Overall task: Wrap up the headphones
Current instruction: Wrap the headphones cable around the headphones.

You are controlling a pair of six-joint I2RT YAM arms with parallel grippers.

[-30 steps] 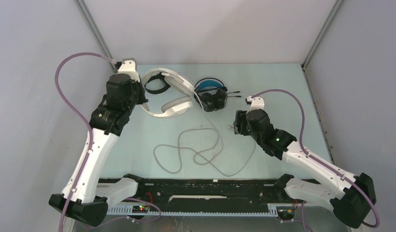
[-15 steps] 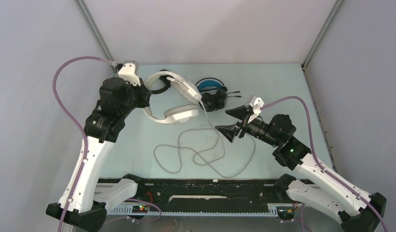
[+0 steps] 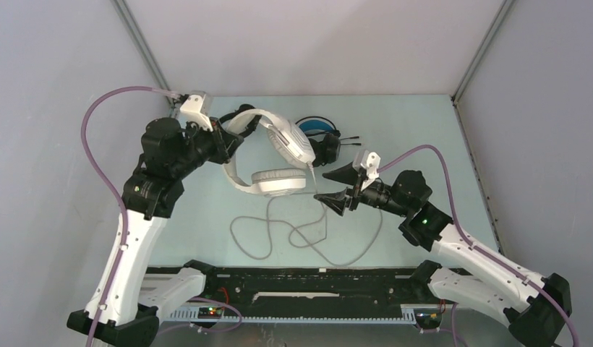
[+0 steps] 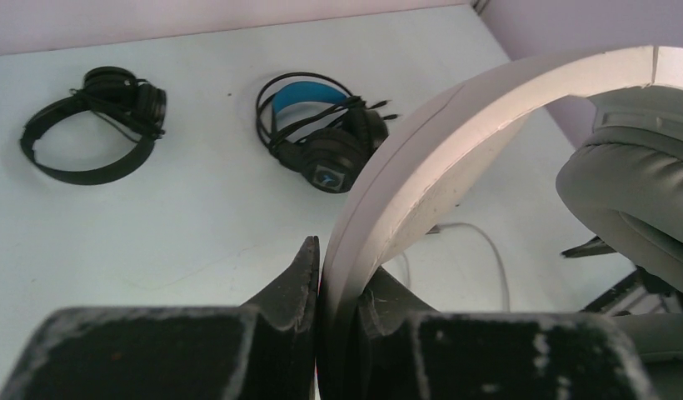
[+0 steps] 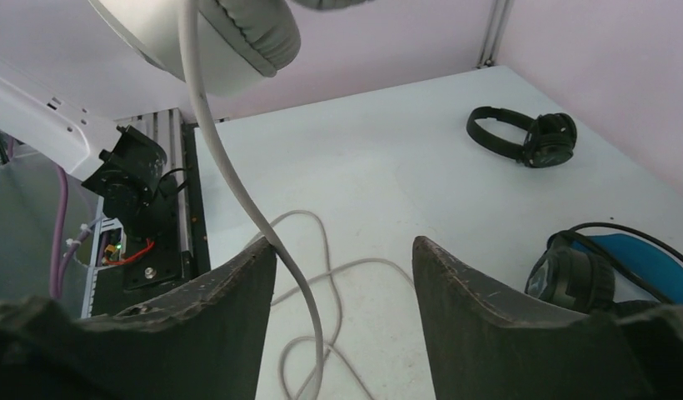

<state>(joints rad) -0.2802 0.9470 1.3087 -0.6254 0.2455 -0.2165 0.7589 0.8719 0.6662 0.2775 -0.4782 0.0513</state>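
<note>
The left gripper (image 3: 225,141) is pinching the white headphones (image 3: 279,181) right on the headband, fingers pressed flat against both sides of that smooth, hard plastic arc, which is showing up nice and close in the left wrist view (image 4: 455,142). The whole headset is hanging up off the table (image 3: 424,144), and its big oval ear cups are dangling with soft, wrinkly grey padding that looks like faux leather (image 5: 238,33). A thin, round, pale grey cable (image 5: 213,133) is dropping from the white headphones and piling into loose, floppy loops on the table just below and in front of them (image 3: 293,231). The right gripper (image 3: 335,186) is sitting just to the right of the white headphones' lower cup with its wedge-shaped black fingers spread wide, holding nothing, and the cable is running down between them, hugging one finger (image 5: 263,275); I can't tell if it's actually touching. Just behind and to the right of the white headphones, the blue-band headphones (image 3: 315,130) are lying on the table, black round cups with a glossy bright blue strip inside a thin black wire hoop (image 4: 321,142). The all-black headphones (image 4: 88,125) are lying behind the white headphones too, on the left side near the left gripper: a slim matte band and small round cups folded in together (image 5: 525,133). The table under the white headphones is looking like a flat, matte, pale blue-green sheet.
</note>
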